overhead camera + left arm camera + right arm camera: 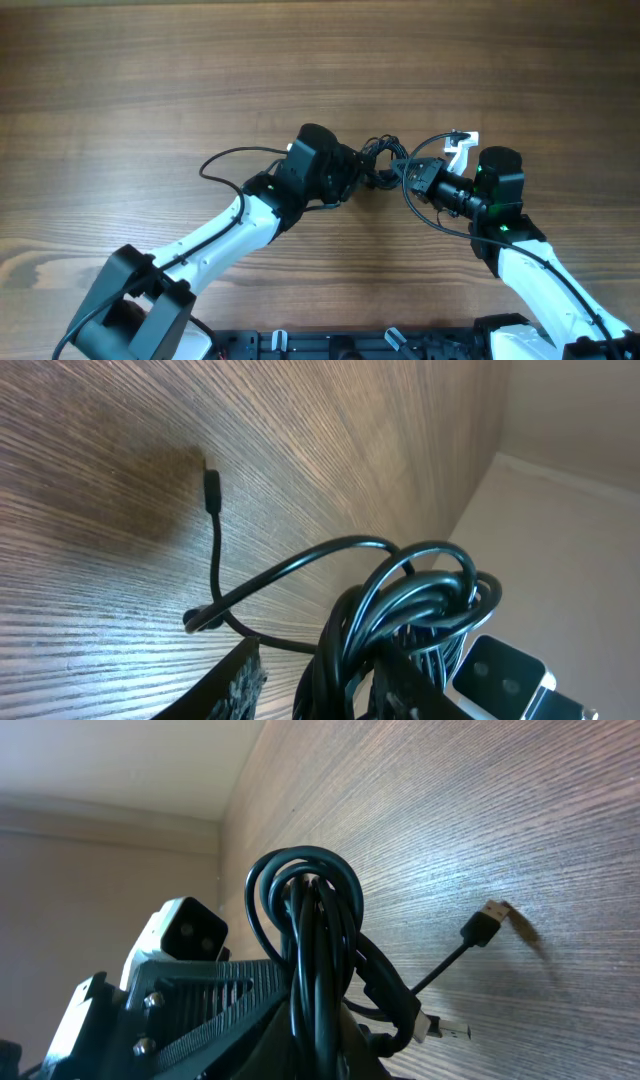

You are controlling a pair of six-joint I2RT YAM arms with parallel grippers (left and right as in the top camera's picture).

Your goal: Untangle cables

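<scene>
The cables [384, 157] are a bunch of thin dark loops held up between my two grippers near the table's middle. My right gripper [407, 176] is shut on the cables [312, 935], which run up through its jaws [320, 1010] as a tight coil. A USB plug [488, 919] on a loose end rests on the wood, and a second plug [447, 1031] hangs beside the coil. My left gripper [364, 173] stands around the same bundle [405, 605] with its jaws [325, 657] apart; wood shows between the left finger [238, 682] and the cables. One strand ends in a small plug [211, 490].
The wooden table [150, 80] lies all around. The left arm's own thicker black cable [226, 157] loops out to the left, and the right arm's cable [432, 216] loops below its wrist. A white bracket [462, 143] sits on the right arm.
</scene>
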